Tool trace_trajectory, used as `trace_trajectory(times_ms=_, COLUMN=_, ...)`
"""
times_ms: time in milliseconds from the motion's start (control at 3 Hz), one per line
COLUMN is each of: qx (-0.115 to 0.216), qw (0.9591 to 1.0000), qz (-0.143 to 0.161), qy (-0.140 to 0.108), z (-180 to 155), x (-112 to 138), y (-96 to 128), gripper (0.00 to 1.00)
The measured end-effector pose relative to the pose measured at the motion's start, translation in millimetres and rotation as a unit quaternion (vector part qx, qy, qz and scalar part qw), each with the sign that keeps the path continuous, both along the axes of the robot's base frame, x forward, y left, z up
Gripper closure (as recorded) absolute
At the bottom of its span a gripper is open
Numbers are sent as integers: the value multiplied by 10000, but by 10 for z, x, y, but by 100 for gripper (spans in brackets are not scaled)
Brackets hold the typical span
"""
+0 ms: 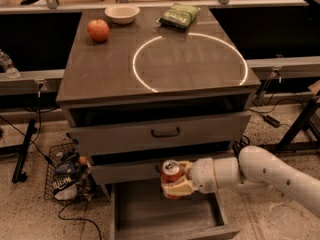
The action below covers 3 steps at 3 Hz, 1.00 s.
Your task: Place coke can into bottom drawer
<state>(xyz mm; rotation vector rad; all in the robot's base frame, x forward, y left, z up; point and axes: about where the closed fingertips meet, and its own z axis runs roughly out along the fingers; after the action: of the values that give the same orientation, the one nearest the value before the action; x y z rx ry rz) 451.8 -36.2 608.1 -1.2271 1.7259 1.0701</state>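
The coke can point(171, 172), orange-red with a silver top, is held upright in my gripper point(176, 182). The gripper is shut on the can and comes in from the right on a white arm point(270, 176). It holds the can just above the back part of the open bottom drawer point(165, 215), a wide grey tray pulled out at the foot of the cabinet. The can sits in front of the middle drawer's face and hides its handle. The drawer floor below it is bare.
The cabinet top point(100, 69) carries a red apple point(98, 30), a white bowl point(122, 13) and a green chip bag point(180, 14). The upper drawer point(165, 132) has a black handle. A wire basket point(65, 176) with cans stands on the floor at the left.
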Motion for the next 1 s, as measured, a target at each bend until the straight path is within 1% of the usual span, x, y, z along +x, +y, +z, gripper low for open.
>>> trace_trajectory(times_ms=333, qx=86, qw=9996, qz=-47, qy=275, z=-510, x=-83, y=-23, gripper=100)
trace_trajectory(times_ms=667, qx=128, qw=9994, qz=-44, qy=333, z=-566, x=-102, y=-9, gripper=100)
trace_trajectory(times_ms=1000, qx=203, qw=9995, qz=-37, qy=233, z=-698, x=-175, y=41, gripper=100)
